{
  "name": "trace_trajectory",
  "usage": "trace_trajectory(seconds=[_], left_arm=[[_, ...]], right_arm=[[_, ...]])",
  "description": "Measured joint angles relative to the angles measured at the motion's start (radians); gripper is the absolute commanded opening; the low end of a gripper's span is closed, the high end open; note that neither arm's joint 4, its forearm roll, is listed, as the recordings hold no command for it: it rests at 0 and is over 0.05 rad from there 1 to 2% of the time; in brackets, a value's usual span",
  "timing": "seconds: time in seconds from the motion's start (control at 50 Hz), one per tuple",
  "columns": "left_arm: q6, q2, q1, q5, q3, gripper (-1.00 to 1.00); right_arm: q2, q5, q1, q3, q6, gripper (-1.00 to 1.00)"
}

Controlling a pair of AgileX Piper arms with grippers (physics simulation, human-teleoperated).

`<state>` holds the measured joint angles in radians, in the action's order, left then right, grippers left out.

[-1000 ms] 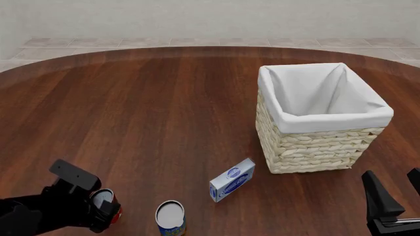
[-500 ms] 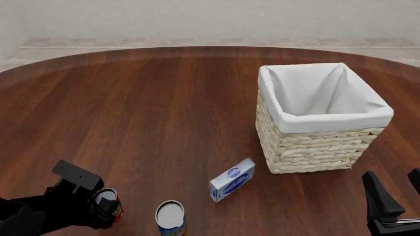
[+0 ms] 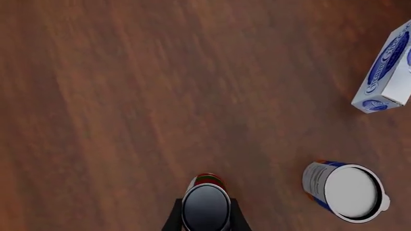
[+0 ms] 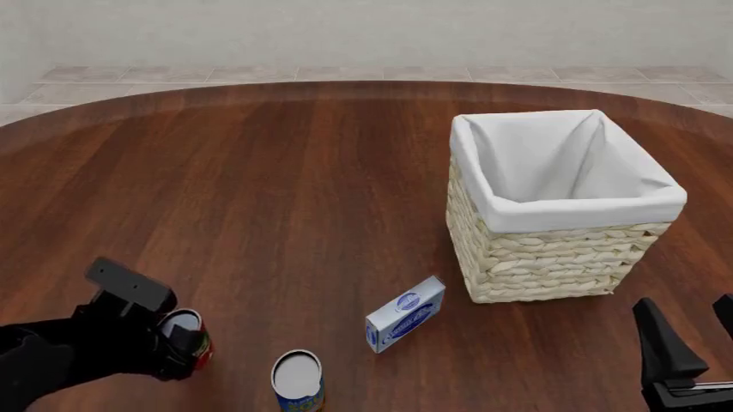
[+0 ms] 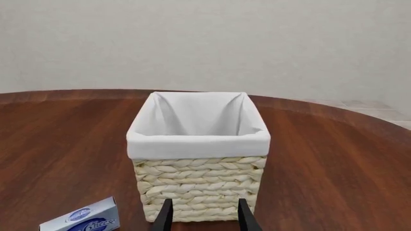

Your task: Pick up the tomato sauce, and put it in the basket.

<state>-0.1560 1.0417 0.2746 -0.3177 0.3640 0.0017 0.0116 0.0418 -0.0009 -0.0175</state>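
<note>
At the near left of the bench (image 4: 263,180), the tomato sauce (image 3: 205,202) is clamped across its round wall by the left end effector (image 3: 205,216); the rigid, smooth tin is judged liable to slip.

We see matte black, blocky arm links and our two grippers, left (image 4: 172,343) and right (image 5: 200,216), with slim dark fingers.

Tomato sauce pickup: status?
Left tool shut on tomato sauce. Right tool open, idle. Basket empty. Blue-labelled can close by.
</note>
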Motion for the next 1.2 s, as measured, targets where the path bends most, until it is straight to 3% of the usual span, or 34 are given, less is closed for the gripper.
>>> trace_trajectory(seconds=[0.32, 1.2], left_arm=[[-0.023, -0.039, 0.016, -0.090, 0.134, -1.00], [0.005, 0.080, 0.282, -0.125, 0.493, -1.00]], right_arm=[[0.005, -0.005, 0.001, -0.001, 0.000, 1.00], [0.002, -0.004, 0.006, -0.003, 0.003, 1.00]])
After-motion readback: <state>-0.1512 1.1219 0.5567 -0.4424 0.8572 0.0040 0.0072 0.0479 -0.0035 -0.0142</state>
